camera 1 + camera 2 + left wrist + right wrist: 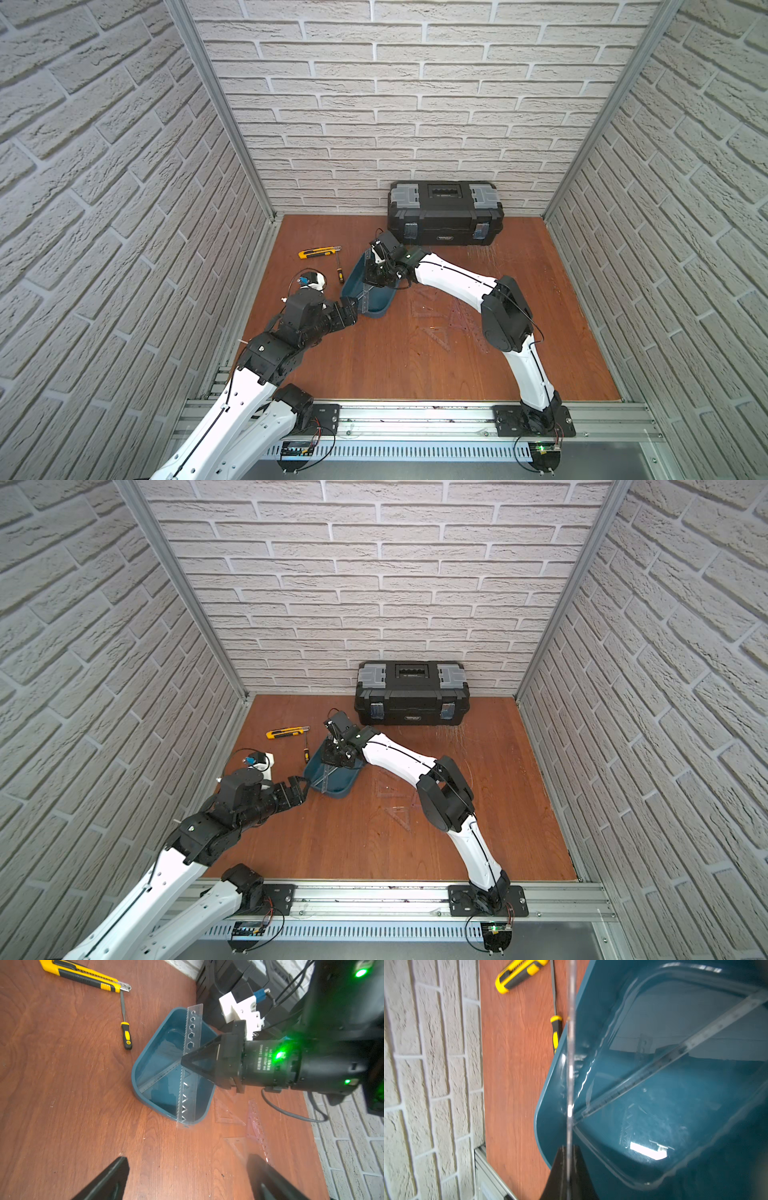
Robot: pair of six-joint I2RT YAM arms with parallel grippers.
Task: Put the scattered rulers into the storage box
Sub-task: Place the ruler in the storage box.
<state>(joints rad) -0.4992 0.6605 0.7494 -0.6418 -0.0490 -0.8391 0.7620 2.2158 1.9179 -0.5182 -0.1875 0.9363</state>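
Observation:
The teal storage box sits left of the table's centre. My right gripper hangs over it, shut on a clear straight ruler with stencil cut-outs. That ruler stands on edge across the box. Another clear ruler lies slanted inside. My left gripper is open and empty, beside the box's near left corner. Clear set squares and a purplish ruler lie on the wood right of the box.
A yellow utility knife and a small yellow-black screwdriver lie behind and left of the box. A black toolbox stands against the back wall. Brick-pattern walls close the table in on three sides.

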